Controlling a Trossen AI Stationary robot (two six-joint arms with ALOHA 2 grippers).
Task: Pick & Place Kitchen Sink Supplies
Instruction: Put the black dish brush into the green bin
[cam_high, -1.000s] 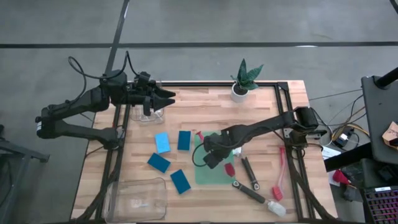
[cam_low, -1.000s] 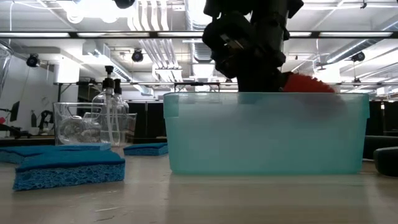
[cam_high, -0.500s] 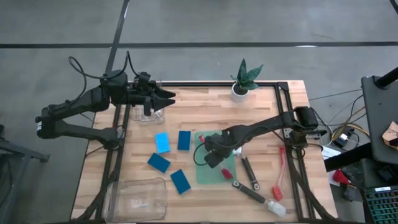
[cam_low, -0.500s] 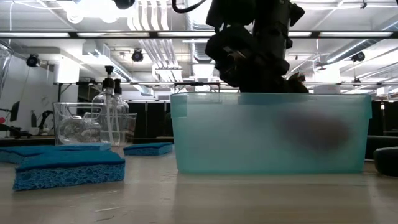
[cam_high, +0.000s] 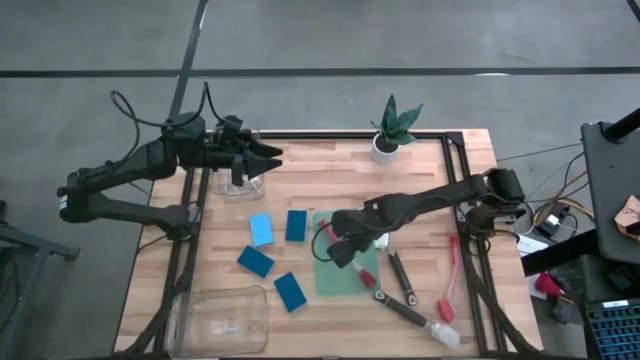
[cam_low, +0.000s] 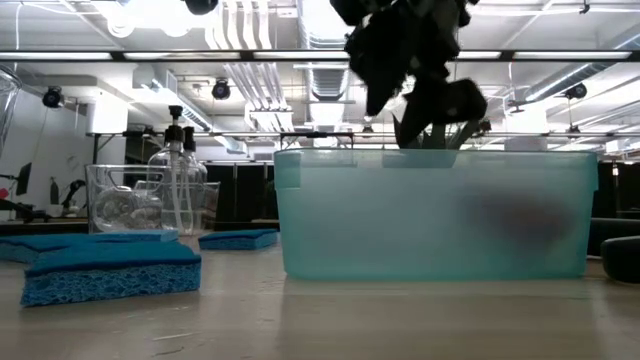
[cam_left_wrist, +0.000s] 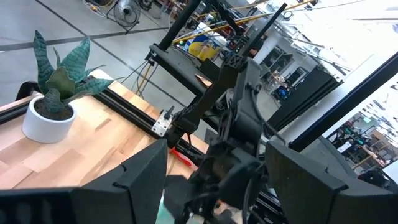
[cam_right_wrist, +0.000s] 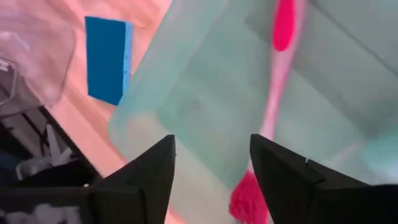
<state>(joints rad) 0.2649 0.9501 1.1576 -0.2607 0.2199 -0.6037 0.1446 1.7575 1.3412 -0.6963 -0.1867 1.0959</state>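
Observation:
A red long-handled brush (cam_right_wrist: 273, 93) lies inside the pale green bin (cam_high: 325, 275), its red head (cam_high: 366, 275) toward the table's near edge. My right gripper (cam_right_wrist: 211, 146) hangs open just above the bin (cam_low: 420, 110) and touches nothing. Several flat blue sponges (cam_high: 260, 228) lie flat on the wood left of the bin. Clear bottles with black tops (cam_low: 178, 190) stand in a clear bin (cam_high: 240, 182) at the far left. My left gripper (cam_high: 272, 155) waits open above that bin, with nothing between its fingers.
Black-handled brushes (cam_high: 402, 282) and a red one (cam_high: 452, 270) lie on the wood right of the green bin. A clear bin (cam_high: 220, 320) sits at the near left corner. A potted plant (cam_high: 392, 130) stands at the far edge.
My right gripper has opened and let go of the red brush, then risen a little above the green bin. The brush, whose head stood above the bin's rim a second ago, has dropped and now lies inside the bin.

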